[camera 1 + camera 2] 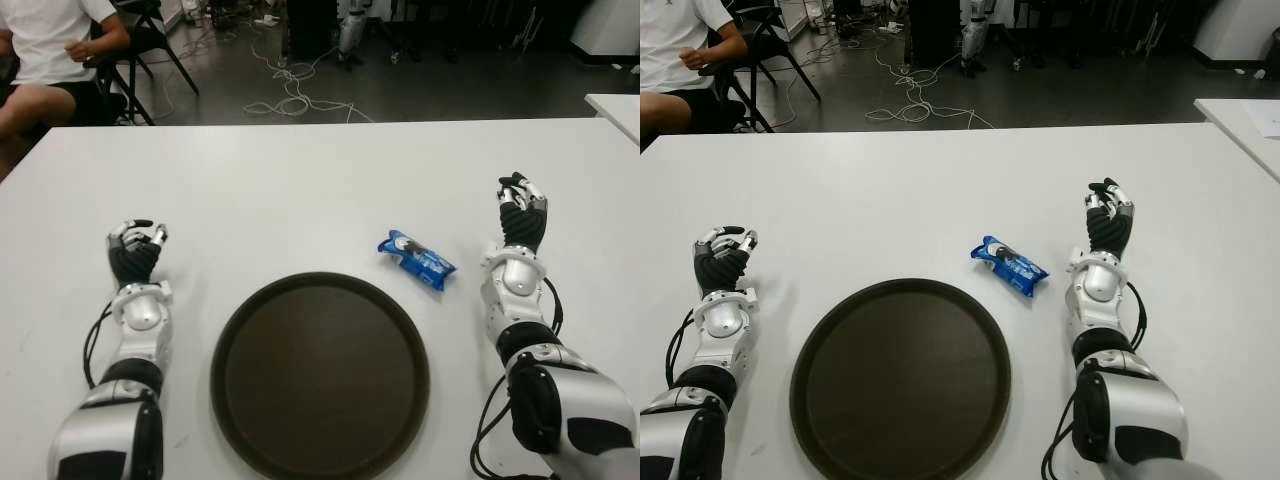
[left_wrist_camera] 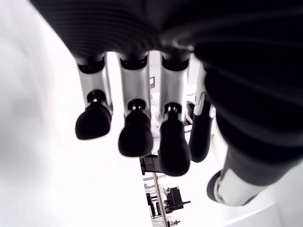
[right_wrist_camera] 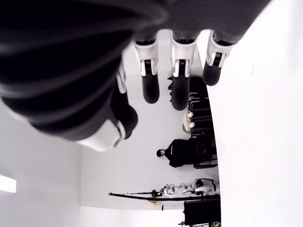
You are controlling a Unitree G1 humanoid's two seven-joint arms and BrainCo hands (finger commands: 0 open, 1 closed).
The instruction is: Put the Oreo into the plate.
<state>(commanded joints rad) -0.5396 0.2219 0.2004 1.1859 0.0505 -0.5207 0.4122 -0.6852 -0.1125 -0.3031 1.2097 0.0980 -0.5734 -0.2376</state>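
Blue Oreo (image 1: 416,259) lies untouched just left of the right hand (image 1: 522,215), whose loose, empty fingers must reach it first.

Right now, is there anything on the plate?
No, the dark round plate holds nothing; its whole inner surface shows bare. The blue Oreo pack lies on the white table beside its far right rim. What is under the plate cannot be seen.
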